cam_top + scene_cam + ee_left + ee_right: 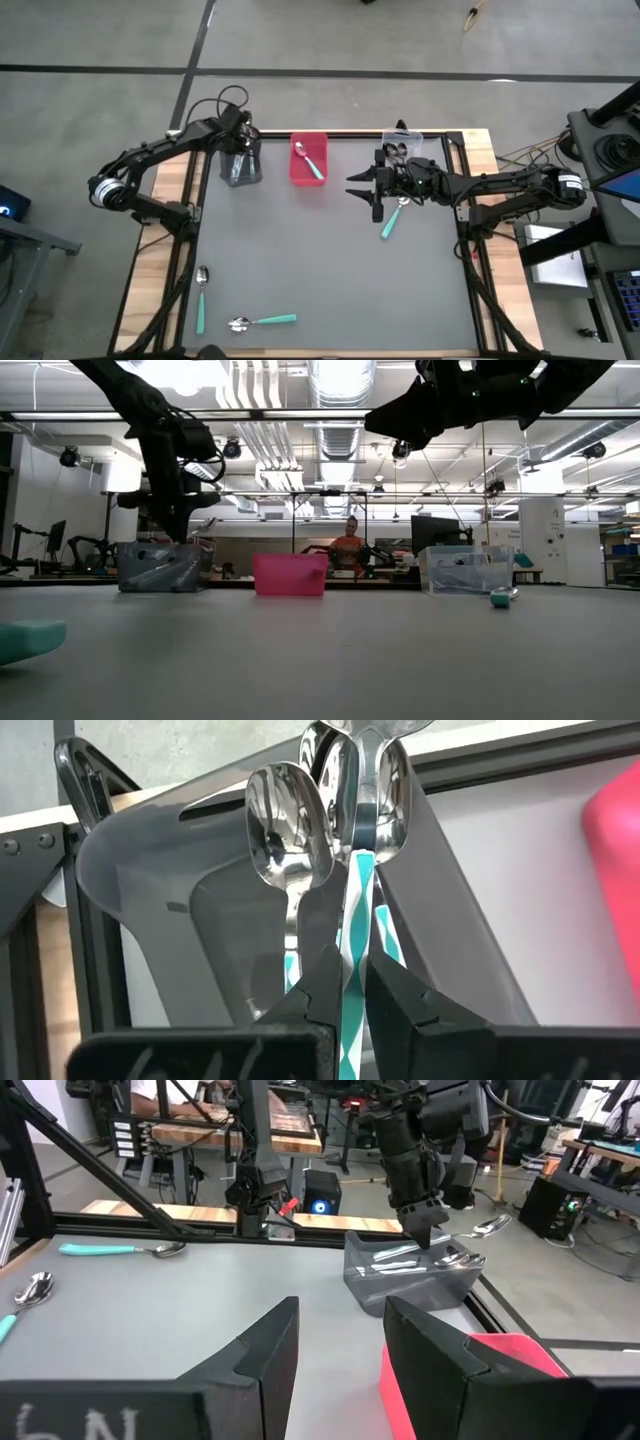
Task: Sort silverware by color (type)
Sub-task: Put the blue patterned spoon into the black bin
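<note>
- Teal-and-white striped spoon hangs pinched in the left gripper, its jaws shut on the handle, over the grey bin.
- Best lower it among the spoons inside before letting go.
- Right gripper hovers empty, jaws parted, near a teal spoon on the bench.

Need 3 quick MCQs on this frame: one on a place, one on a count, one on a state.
1. Where is the left gripper? A over the grey bin; B at the table's front edge; C off the table.
2. Spoons lying loose on the table? A one; B three; C six.
3. Right gripper? A jaws open, empty; B shut on a spoon; C shut, empty.

A: it hangs above the grey bin.
B: teal-handled spoons.
A: jaws apart, nothing between them.
</note>
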Available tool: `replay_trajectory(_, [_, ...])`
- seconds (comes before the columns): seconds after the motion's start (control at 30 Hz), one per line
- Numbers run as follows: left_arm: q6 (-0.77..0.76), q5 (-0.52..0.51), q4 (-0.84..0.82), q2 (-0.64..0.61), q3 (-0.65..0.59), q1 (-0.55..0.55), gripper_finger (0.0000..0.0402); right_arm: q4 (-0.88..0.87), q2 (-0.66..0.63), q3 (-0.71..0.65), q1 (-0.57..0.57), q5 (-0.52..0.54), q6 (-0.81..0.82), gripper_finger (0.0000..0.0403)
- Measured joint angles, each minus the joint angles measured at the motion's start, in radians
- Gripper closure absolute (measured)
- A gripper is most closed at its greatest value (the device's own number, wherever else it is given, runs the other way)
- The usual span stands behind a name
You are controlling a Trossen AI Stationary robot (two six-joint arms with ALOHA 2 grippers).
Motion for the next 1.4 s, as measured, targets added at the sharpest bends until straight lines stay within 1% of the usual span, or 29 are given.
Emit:
replay_trajectory(0.33, [-0.042, 0.0, 0.011, 0.0, -0.015, -0.017, 0.039, 0.0, 0.0, 0.0, 0.0, 0.0, 0.0, 0.0264])
replay_trajectory(0.7, [-0.077, -0.001, 0.106, 0.001, -0.093, -0.034, 0.039, -0.001, 0.0, 0.0, 0.0, 0.0, 0.0, 0.0264])
replay_trajectory(1.23, [-0.104, 0.0, 0.079, 0.001, -0.131, -0.054, 0.039, -0.001, 0.0, 0.0, 0.0, 0.0, 0.0, 0.0264])
replay_trajectory(1.4, [-0.104, 0.003, 0.067, 0.001, -0.131, -0.058, 0.0383, -0.001, 0.0, 0.0, 0.0, 0.0, 0.0, 0.0264])
